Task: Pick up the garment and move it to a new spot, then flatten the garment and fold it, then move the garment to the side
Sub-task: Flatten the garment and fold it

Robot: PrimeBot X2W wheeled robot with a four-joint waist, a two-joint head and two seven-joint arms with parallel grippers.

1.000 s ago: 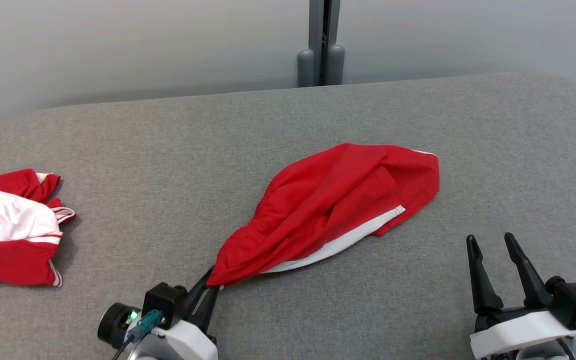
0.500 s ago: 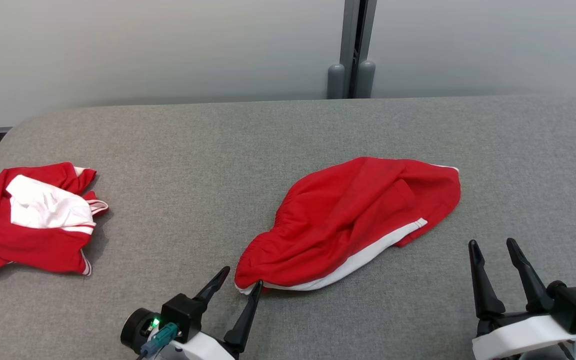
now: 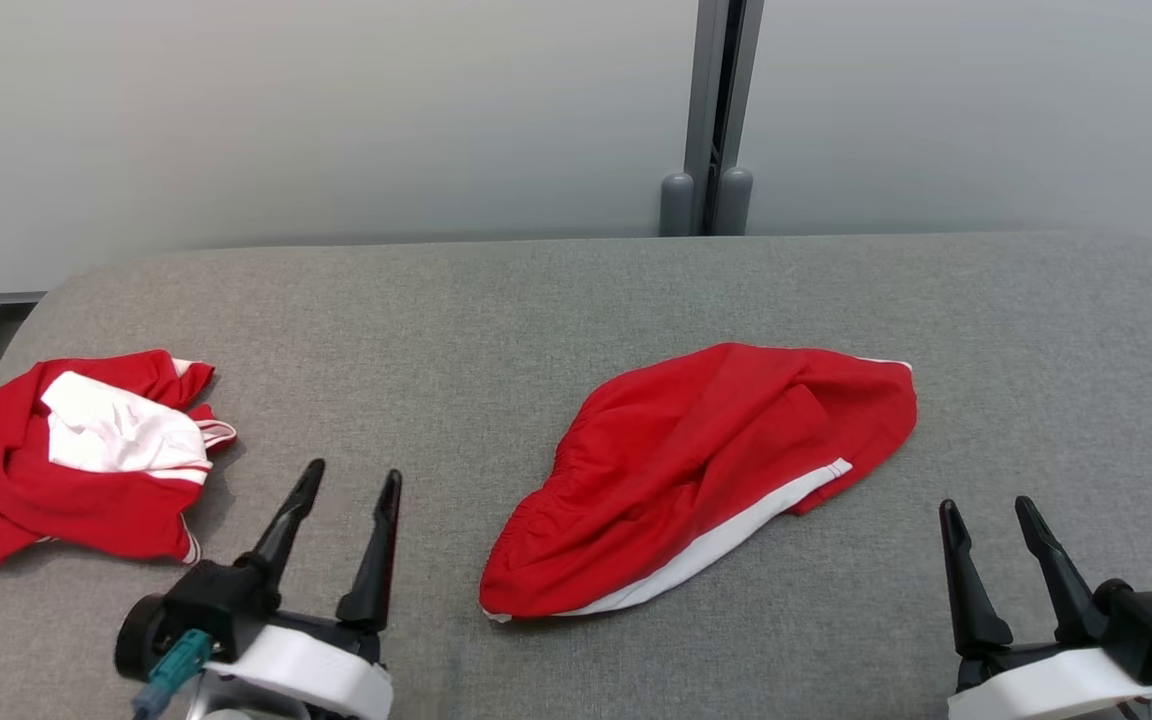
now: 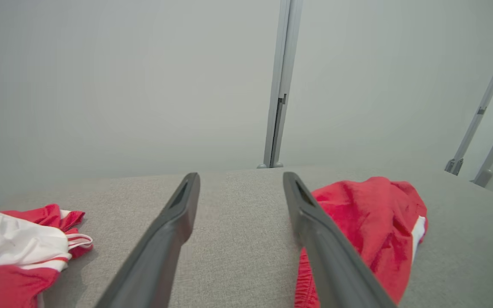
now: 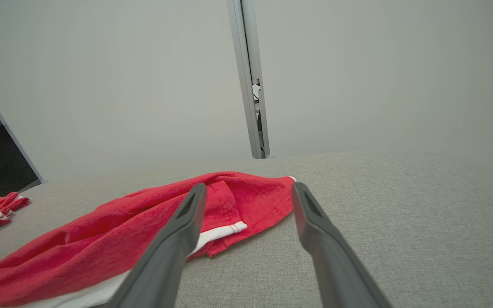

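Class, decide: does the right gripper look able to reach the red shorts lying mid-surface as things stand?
Probably yes. The right gripper is open, and bare grey padded surface lies between it and the red shorts; nothing blocks the way.

We work in bright, soft, even light, without glare. The red shorts (image 3: 706, 470) throw only a thin shadow along their near edge; the crumpled clothes (image 3: 76, 460) left of the shorts throw a darker one toward them. In our left wrist view, posts (image 4: 479, 110) right of the shorts lean.
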